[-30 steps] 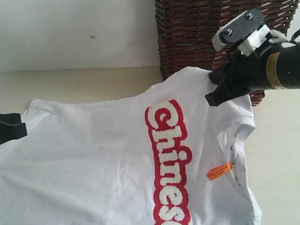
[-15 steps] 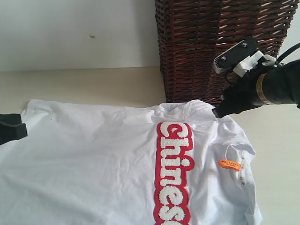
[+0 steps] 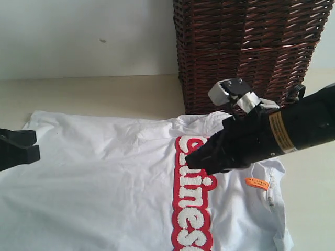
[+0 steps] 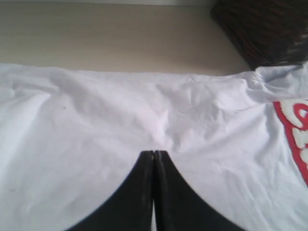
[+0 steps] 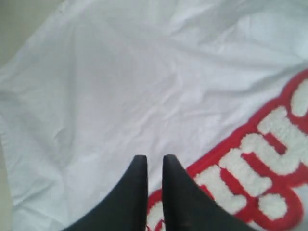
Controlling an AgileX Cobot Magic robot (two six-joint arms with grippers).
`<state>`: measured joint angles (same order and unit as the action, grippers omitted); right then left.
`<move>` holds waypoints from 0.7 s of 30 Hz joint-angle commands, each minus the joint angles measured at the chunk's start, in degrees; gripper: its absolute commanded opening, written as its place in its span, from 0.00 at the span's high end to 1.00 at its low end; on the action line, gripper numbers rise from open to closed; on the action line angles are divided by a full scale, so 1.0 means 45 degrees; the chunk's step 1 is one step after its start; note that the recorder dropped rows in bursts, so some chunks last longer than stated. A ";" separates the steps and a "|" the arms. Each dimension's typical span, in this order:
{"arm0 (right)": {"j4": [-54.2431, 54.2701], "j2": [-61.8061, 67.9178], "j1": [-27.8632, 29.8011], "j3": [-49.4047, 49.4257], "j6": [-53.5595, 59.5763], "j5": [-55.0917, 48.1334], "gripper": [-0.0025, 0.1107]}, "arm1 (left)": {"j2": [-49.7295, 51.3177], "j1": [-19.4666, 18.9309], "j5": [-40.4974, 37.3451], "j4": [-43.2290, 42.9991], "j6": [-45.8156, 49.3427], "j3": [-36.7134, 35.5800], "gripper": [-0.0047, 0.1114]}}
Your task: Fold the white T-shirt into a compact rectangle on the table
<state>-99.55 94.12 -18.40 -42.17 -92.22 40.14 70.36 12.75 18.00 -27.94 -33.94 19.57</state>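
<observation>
The white T-shirt (image 3: 104, 172) lies spread flat on the table (image 3: 104, 94), its red-outlined lettering (image 3: 191, 209) running toward the near edge. My right gripper (image 3: 189, 158) hovers low over the top of the lettering; in the right wrist view its fingers (image 5: 154, 158) stand a narrow gap apart with nothing between them, above the shirt (image 5: 120, 72) and the lettering (image 5: 260, 154). My left gripper (image 3: 35, 146) sits at the shirt's left edge. Its jaws (image 4: 154, 153) are pressed together over the white cloth (image 4: 144, 106); no fabric shows between them.
A dark brown wicker basket (image 3: 246, 47) stands on the table just behind the shirt's far right corner, close to my right arm. An orange tag (image 3: 256, 183) sticks out by the collar. Bare beige tabletop (image 4: 96, 33) lies beyond the shirt, with the white wall (image 3: 78, 31) behind.
The right gripper let go of the raised shoulder, and the shirt dropped flat. It then swung left and down over the lettering. The left gripper barely shifted.
</observation>
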 commanded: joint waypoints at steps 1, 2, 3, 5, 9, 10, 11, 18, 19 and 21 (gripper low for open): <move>-0.0087 -0.0037 -0.0127 0.0560 -0.1291 -0.3680 0.94 | 0.0071 0.1247 0.0512 -0.2631 -0.1708 -0.0038 0.96; -0.0087 -0.0037 -0.0127 0.0666 -0.1835 -0.4505 0.93 | 0.0071 0.1493 0.0577 -0.3367 -0.2285 -0.0038 0.96; -0.0087 -0.0037 -0.0127 0.0782 -0.2143 -0.5093 0.91 | 0.0071 0.1787 0.0602 -0.4448 -0.3155 0.0018 0.96; -0.0087 -0.0037 -0.0127 0.0926 -0.2172 -0.5484 0.85 | 0.0146 0.2234 0.0552 -0.6932 -0.5127 0.0230 0.96; -0.0087 -0.0037 -0.0127 0.1017 -0.2363 -0.5761 0.73 | 0.0940 0.2941 0.1388 -1.2044 -0.9847 0.0888 0.96; -0.0087 -0.0037 -0.0127 0.1017 -0.2519 -0.6046 0.71 | 0.1274 0.3077 0.1991 -1.3129 -1.0709 0.1152 0.96; -0.0087 -0.0037 -0.0127 0.1017 -0.2580 -0.6372 0.71 | 0.1573 0.3190 0.2457 -1.3796 -1.1221 0.1372 0.96; -0.0087 -0.0037 -0.0127 0.0993 -0.2623 -0.7594 0.71 | 0.4119 0.4215 0.3343 -1.6001 -1.2926 0.2743 0.96; -0.0087 -0.0037 -0.0127 0.0993 -0.2623 -0.7765 0.71 | 0.4439 0.4409 0.3506 -1.6001 -1.2948 0.2851 0.96; -0.0087 -0.0037 -0.0017 0.0993 -0.2651 -0.8094 0.71 | 0.5142 0.5117 0.3637 -1.6001 -1.2948 0.3140 0.96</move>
<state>-100.19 94.12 -18.94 -37.85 -104.13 5.54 90.87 33.06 32.85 -99.23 -91.19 32.44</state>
